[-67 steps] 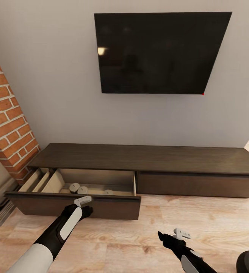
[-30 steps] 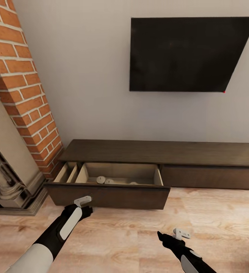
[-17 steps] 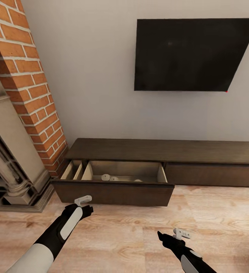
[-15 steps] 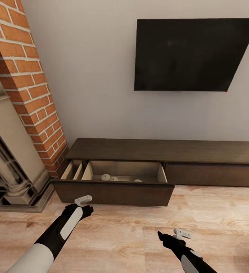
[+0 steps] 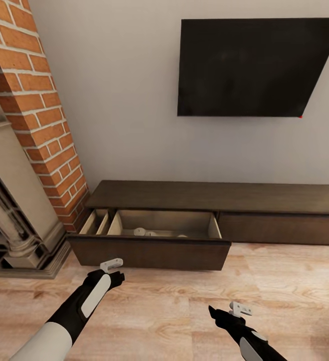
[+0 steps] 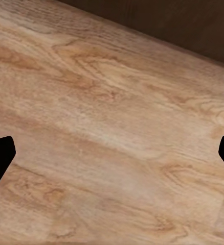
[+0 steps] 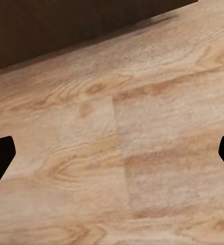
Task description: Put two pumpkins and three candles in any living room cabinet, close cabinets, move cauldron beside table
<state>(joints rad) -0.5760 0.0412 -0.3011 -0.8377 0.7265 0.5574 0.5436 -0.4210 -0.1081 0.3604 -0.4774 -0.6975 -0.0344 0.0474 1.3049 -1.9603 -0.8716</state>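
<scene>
Three candles (image 5: 146, 232) lying in our cabinet (image 5: 214, 198)'s open left drawer, we hold left gripper (image 5: 112, 266) and right gripper (image 5: 238, 309) spread, empty, over wooden floor (image 5: 174, 311).

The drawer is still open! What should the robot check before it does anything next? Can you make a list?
1. Candles in the open drawer: ok, pale tops show inside, though I cannot count all three.
2. Pumpkins put away: cannot tell.
3. Cabinet closed: not ok, its drawer is pulled out.
4. Left pincer free: ok, open with only floor between its tips.
5. Right pincer free: ok, open and holding nothing.
6. Left pincer touching the drawer front: not ok, it hangs short of it.
</scene>
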